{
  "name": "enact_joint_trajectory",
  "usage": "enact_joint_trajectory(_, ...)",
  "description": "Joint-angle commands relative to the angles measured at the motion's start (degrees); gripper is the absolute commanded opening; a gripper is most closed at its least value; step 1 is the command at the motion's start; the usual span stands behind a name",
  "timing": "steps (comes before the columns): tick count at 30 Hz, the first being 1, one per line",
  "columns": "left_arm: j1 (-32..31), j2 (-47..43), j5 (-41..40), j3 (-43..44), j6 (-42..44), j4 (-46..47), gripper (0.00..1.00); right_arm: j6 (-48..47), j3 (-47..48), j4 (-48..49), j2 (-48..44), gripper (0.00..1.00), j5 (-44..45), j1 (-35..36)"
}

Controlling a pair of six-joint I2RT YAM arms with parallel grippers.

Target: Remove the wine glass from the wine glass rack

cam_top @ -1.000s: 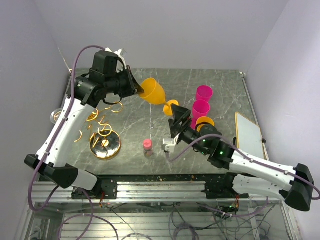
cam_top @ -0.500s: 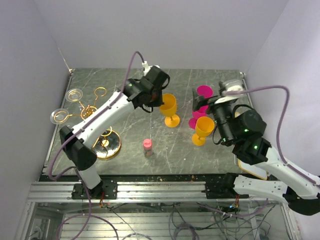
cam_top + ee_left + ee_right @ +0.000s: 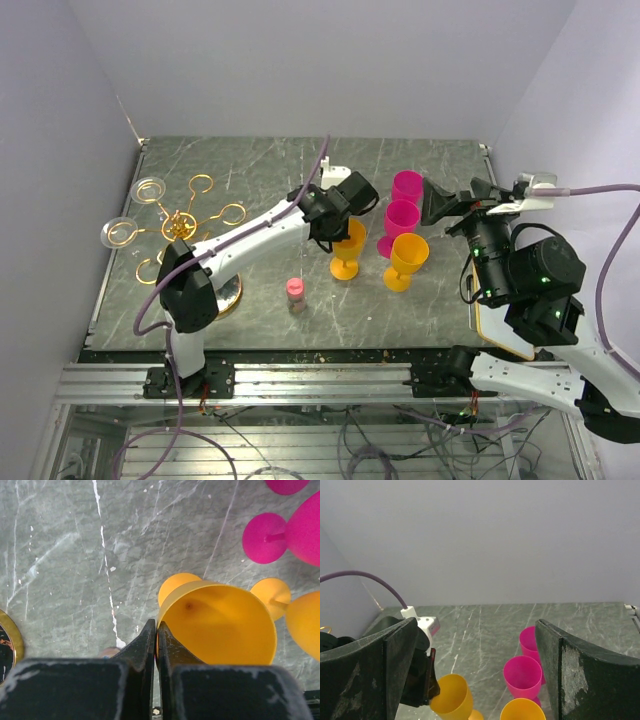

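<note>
Orange wine glass (image 3: pixel 347 248) upright at centre, off the rack (image 3: pixel 180 225) at nine o'clock; left fingers (image 3: pixel 142 647) pinch its rim, release likely next; right fingers (image 3: pixel 380 675) spread.

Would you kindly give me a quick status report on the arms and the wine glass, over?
Left gripper shut on orange wine glass rim, off the rack. Right gripper open, empty. Nothing in the way.

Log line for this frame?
left gripper: shut on orange glass rim | glass: upright, off rack | right gripper: open, empty, raised
</note>
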Motion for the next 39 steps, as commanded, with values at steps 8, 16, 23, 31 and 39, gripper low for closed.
enact_joint_trajectory(8,-1.29,-1.14,-4.99,-3.73,-2.38,2.54,0.32,2.97,0.55,-3.9,0.47,1.0,-1.52,0.08)
enact_joint_trajectory(16,-0.73,-9.99,-0.63,1.42,0.54,-1.84,0.67,3.82,1.7,-5.04,0.86,1.0,-3.18,0.02)
enact_joint_trajectory(23,5.26,-23.74,2.33,4.7,5.96,-4.84,0.83,4.53,0.39,-5.0,1.43,1.0,-6.32,0.01)
enact_joint_trajectory(31,29.78,-33.52,6.46,4.64,17.63,-6.56,0.92,4.14,0.56,-4.93,3.83,1.0,-12.36,0.02)
enact_joint_trajectory(39,53.77,-32.72,11.67,7.94,19.8,-9.81,0.96,4.24,0.95,-6.24,6.8,1.0,-18.32,0.02)
